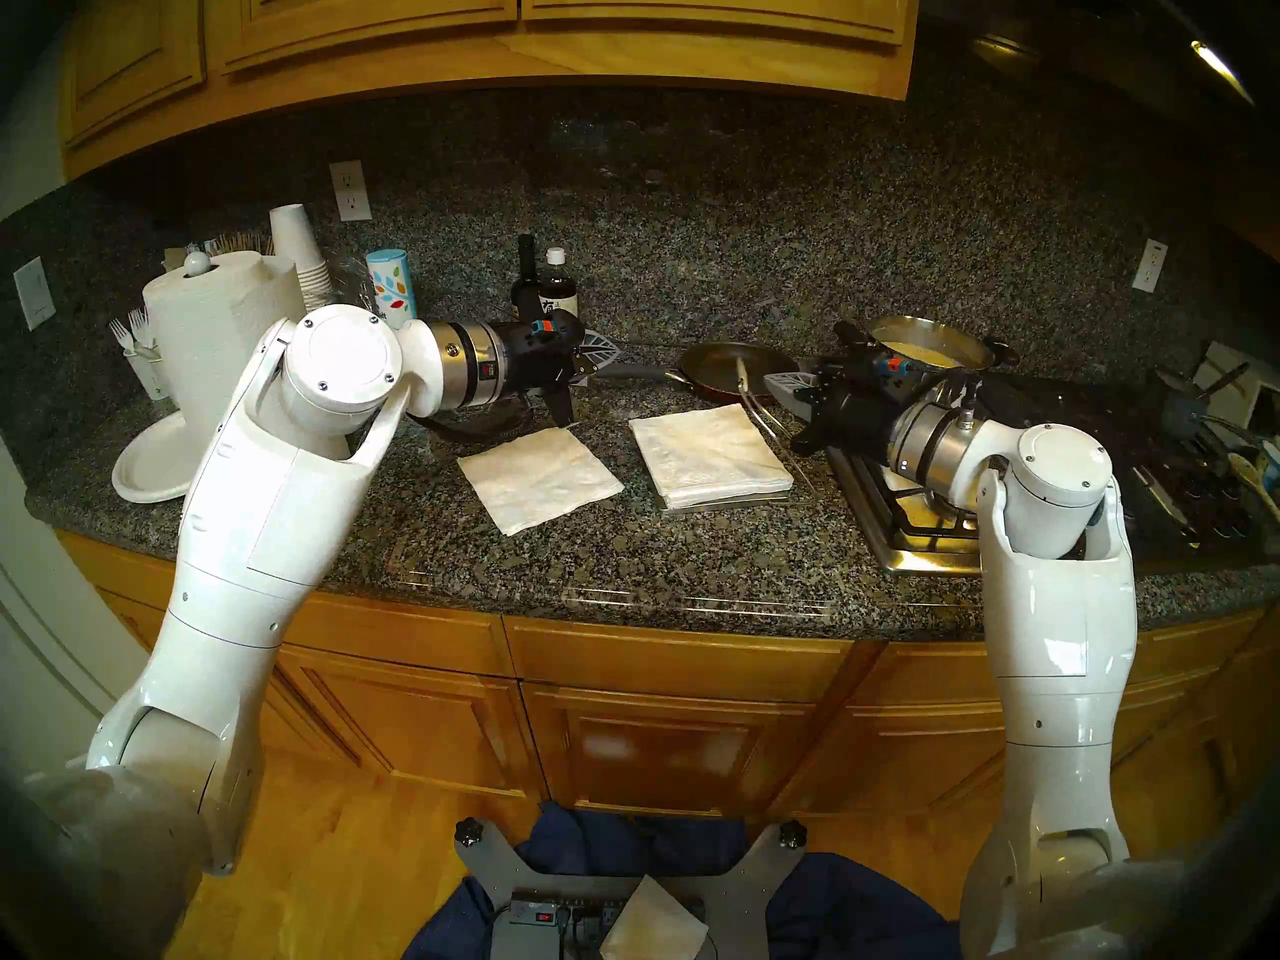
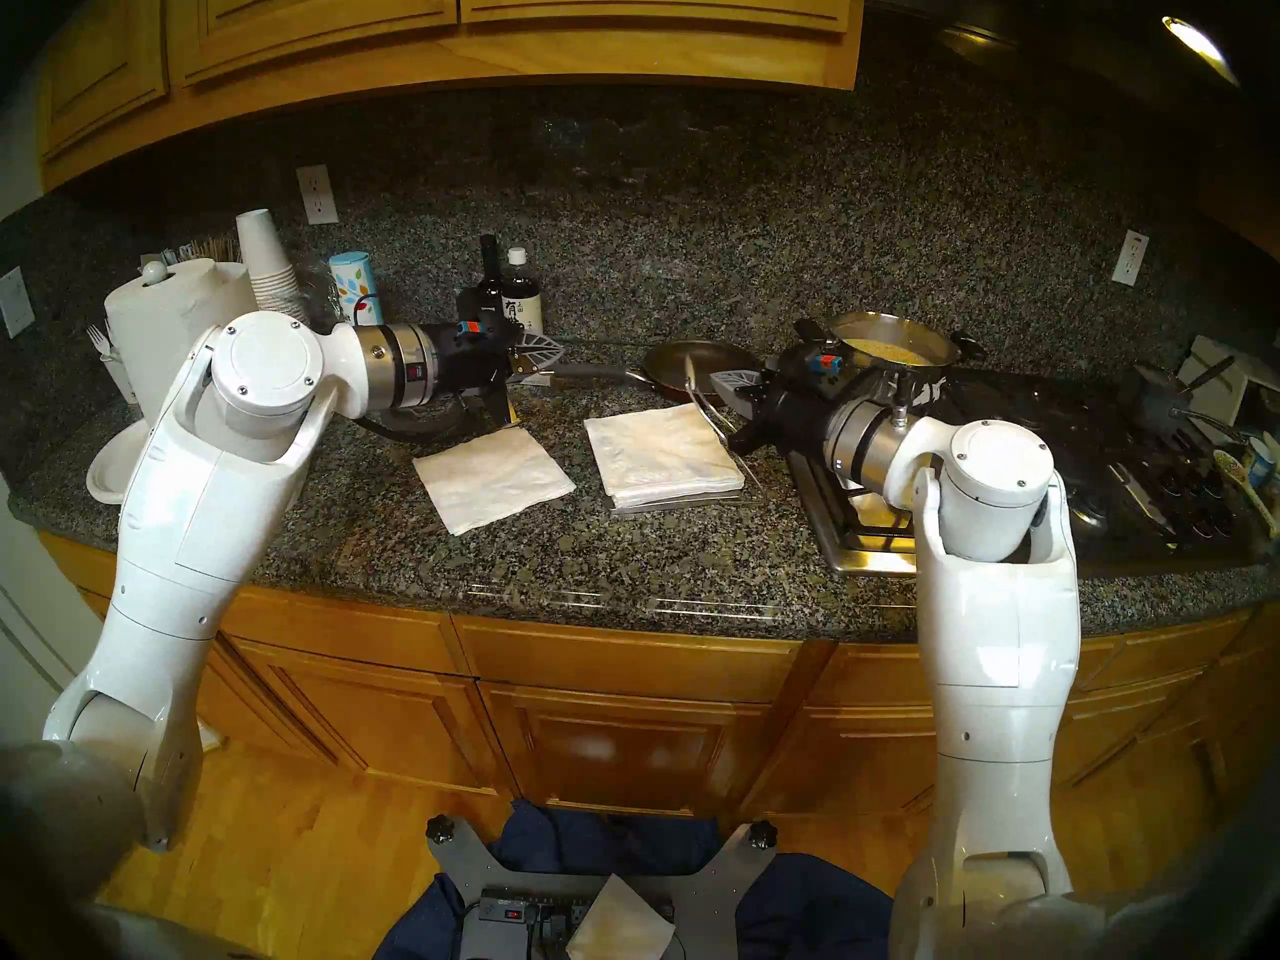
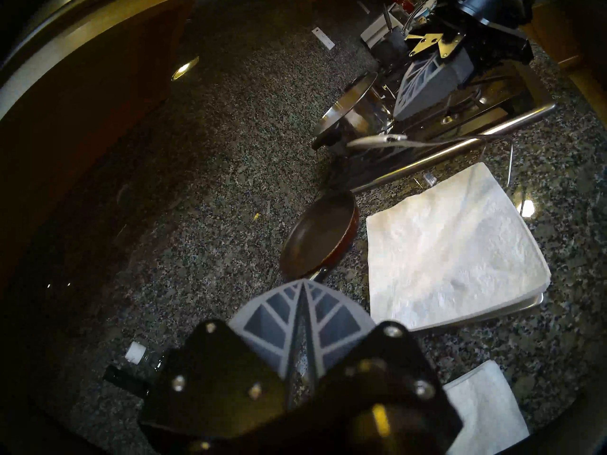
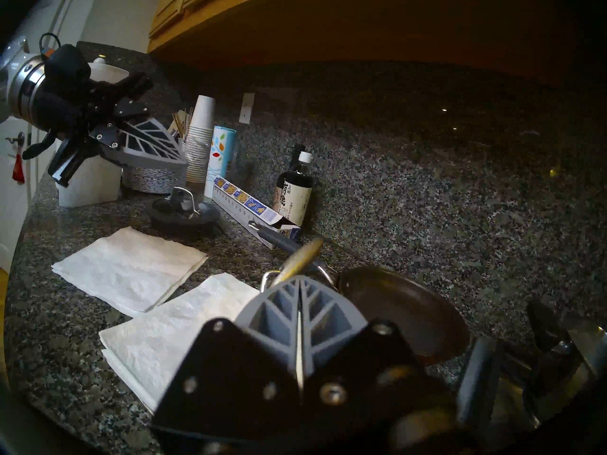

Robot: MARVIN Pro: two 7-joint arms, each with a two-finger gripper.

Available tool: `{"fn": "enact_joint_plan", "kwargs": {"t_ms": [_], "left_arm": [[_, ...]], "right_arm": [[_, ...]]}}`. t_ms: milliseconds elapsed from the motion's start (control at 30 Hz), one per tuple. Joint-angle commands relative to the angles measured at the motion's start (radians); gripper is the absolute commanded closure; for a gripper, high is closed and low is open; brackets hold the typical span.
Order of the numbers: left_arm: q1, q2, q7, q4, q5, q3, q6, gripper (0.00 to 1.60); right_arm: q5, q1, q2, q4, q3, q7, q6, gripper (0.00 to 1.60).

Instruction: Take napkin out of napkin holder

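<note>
A single white napkin [image 1: 540, 477] lies flat on the granite counter, left of the napkin holder; it also shows in the right wrist view [image 4: 131, 269]. The napkin holder [image 1: 734, 505] is a flat silver tray under a thick stack of napkins [image 1: 706, 453]. Its wire arm is swung up, its spoon-shaped tip [image 4: 303, 254] over the frying pan. My left gripper [image 1: 609, 349] is shut and empty, hovering behind the loose napkin. My right gripper [image 1: 772, 387] is shut and empty, just right of the raised wire arm.
A frying pan [image 1: 738, 370] lies behind the holder. A steel pot [image 1: 928, 349] stands on the stovetop [image 1: 914, 522] at the right. Two dark bottles [image 1: 547, 293], stacked cups, a paper towel roll [image 1: 208, 328] and a paper plate [image 1: 149, 467] stand at the left.
</note>
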State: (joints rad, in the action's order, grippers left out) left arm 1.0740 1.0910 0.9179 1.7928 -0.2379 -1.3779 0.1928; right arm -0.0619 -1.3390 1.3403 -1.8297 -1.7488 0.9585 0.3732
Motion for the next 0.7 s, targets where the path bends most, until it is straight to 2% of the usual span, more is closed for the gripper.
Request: {"fn": "enact_joint_plan", "kwargs": {"t_ms": [0,200,667], "left_arm": [[0.008,-0.011,-0.013,0.046,0.013,-0.042,0.002,1.12],[0.022,-0.007,-0.014,0.039,0.023,-0.043,-0.001,1.12],[-0.014,0.059,-0.013,-0.034,0.035,0.031,-0.044,1.12]], "right_arm": [[0.002,0.100,0.005,0.004,0.015,-0.013,-0.014,1.39],[0.012,0.064,-0.012,-0.048,-0.028,-0.009,-0.008,1.37],[0.047,-0.089,-0.001,-0.227,-0.147,0.006,0.020,1.32]]}}
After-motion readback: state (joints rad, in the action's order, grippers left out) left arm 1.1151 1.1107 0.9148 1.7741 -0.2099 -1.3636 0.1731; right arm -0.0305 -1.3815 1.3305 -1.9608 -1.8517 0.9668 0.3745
